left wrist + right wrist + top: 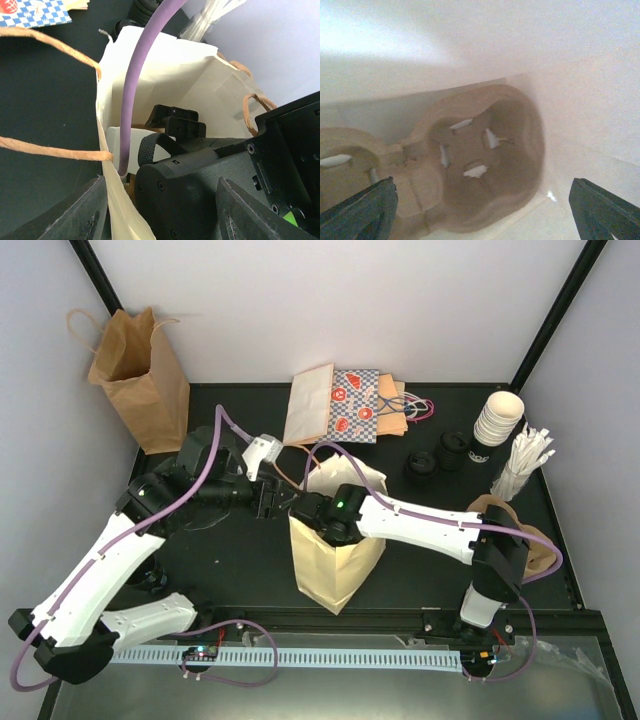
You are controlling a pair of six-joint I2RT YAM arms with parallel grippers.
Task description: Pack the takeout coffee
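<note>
Top external view: stack of white paper cups (498, 420), black marking on the lowest cup, tapered, rolled rims nested. It stands upright with its long axis vertical and mouths up at the far right of the table (230, 560), beside a bundle of white sticks (525, 462), at about 2 o'clock from the right gripper (484, 207) and well apart from it. The right gripper has jaws spread wide, holding nothing, inside the cream bag (335, 575) above a brown pulp tray (485, 150); the left gripper (161, 200) has jaws apart, clasping nothing, at the bag's 9 o'clock rim.
</note>
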